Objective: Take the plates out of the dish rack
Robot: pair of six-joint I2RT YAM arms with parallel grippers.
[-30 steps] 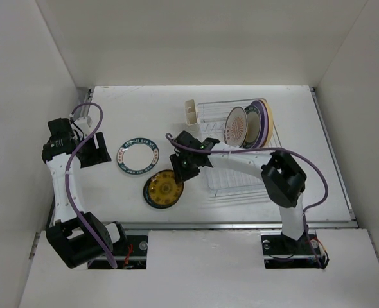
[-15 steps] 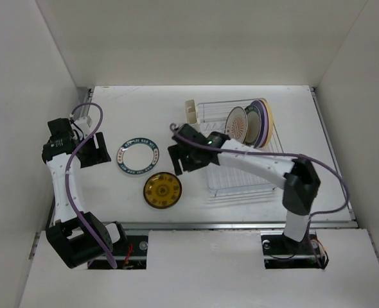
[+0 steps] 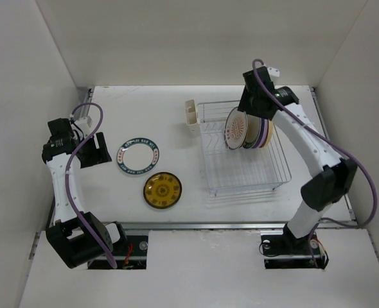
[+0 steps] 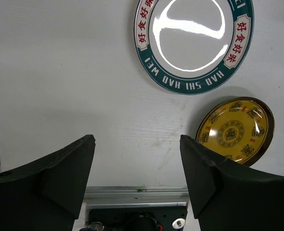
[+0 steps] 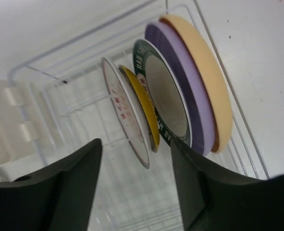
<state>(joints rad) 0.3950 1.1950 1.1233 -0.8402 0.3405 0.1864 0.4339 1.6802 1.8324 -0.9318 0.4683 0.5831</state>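
The white wire dish rack (image 3: 241,170) stands at the right. Several plates stand on edge at its far end (image 3: 247,128). In the right wrist view they are a white plate with orange pattern (image 5: 120,113), an amber-yellow one (image 5: 143,108), a teal-rimmed one (image 5: 166,91), a lavender one (image 5: 183,72) and a tan one (image 5: 207,67). My right gripper (image 3: 252,110) hovers over them, open and empty (image 5: 136,143). A teal-rimmed plate (image 3: 138,156) and an amber plate (image 3: 162,190) lie flat on the table. My left gripper (image 3: 98,149) is open and empty (image 4: 137,139), left of them.
A small cream utensil cup (image 3: 191,112) hangs on the rack's far left corner; it also shows in the right wrist view (image 5: 7,120). White walls enclose the table on three sides. A metal rail (image 4: 137,192) runs along the near edge.
My right gripper has left the amber plate lying on the table and swung right and back, to above the plates standing in the rack. The left arm has not moved.
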